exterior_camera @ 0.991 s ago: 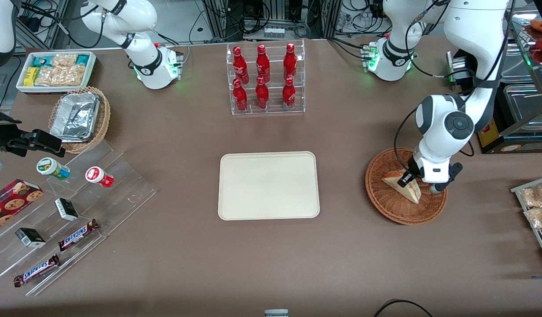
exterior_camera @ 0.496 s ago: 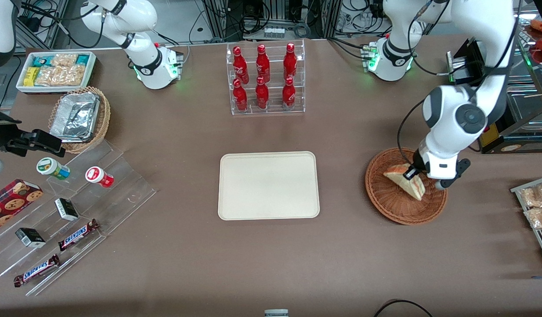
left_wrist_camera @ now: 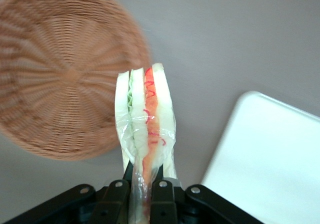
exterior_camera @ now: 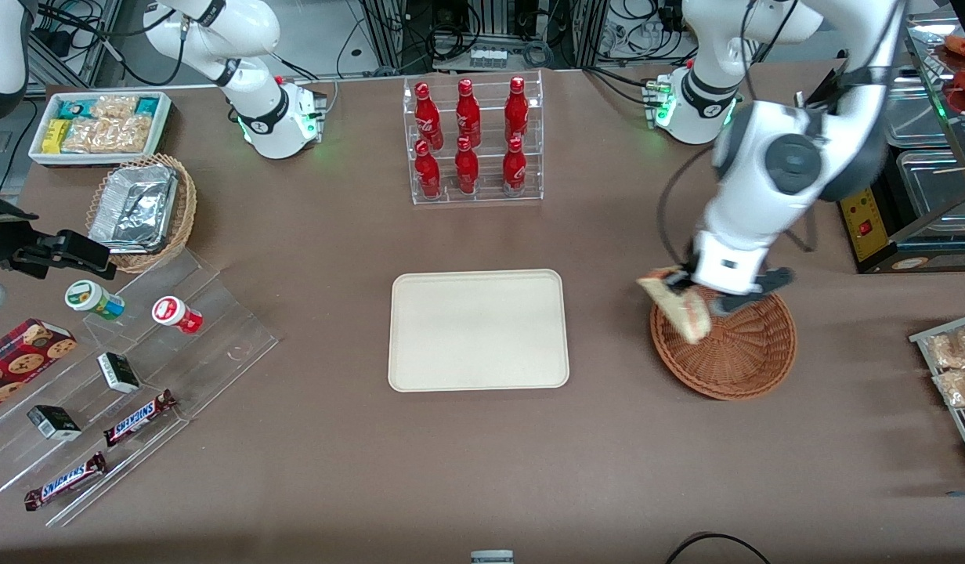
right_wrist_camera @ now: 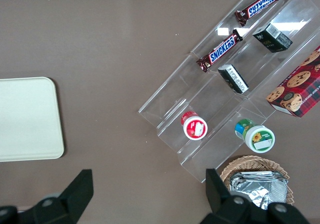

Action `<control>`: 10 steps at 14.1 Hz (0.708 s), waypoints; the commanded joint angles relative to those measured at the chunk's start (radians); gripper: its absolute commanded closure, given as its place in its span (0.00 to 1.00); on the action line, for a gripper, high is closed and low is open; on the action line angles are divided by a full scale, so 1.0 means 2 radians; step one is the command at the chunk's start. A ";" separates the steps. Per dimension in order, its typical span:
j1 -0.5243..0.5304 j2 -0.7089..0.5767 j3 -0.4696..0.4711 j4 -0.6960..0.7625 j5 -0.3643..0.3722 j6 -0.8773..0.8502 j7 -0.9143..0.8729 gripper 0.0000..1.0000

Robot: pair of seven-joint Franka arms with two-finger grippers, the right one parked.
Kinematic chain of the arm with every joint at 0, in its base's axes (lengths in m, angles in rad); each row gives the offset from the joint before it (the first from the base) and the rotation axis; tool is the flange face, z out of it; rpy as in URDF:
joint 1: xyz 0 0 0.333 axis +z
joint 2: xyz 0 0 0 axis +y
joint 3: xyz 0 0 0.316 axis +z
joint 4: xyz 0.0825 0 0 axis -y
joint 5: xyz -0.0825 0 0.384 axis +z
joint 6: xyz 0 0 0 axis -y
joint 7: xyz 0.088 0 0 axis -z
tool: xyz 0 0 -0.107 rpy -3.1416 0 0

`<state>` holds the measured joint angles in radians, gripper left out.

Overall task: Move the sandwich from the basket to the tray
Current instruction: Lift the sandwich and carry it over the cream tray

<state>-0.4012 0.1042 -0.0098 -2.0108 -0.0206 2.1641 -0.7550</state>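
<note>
Now the sandwich [exterior_camera: 681,308] is hanging in the air, clear of the basket [exterior_camera: 733,364], where a second ago it was lying on the weave and half a second ago it was only tipping up off it. It is riding over the basket's rim on the side nearest the tray [exterior_camera: 478,330], its point drooping downward, its cut edge with the red-orange and green stripes facing the wrist camera. The hand [left_wrist_camera: 141,186] is clenching the wrapped sandwich [left_wrist_camera: 145,129] at one end, fingers [left_wrist_camera: 162,194] pressing in from both sides of the bread. In the wrist view the basket [left_wrist_camera: 55,78] is sitting bare below, and a corner of the tray [left_wrist_camera: 272,159] is already showing just beside it. So the lift is done and the carry is under way; what is left is crossing the strip of worktop [exterior_camera: 608,329] between basket and tray, then lowering and letting go. With the grip on one end only, the dangling wedge is likely swinging or slipping if the arm moves sharply.
</note>
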 commanded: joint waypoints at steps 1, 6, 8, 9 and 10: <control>-0.062 0.082 0.004 0.089 0.000 -0.021 -0.004 1.00; -0.140 0.182 0.005 0.191 0.005 -0.018 -0.007 1.00; -0.163 0.231 0.005 0.231 0.004 -0.017 -0.007 1.00; -0.172 0.254 0.005 0.254 0.004 -0.015 -0.007 1.00; -0.187 0.277 0.006 0.277 0.006 -0.014 -0.007 1.00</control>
<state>-0.7247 0.5454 -0.0161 -1.5966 -0.0199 2.1594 -0.7640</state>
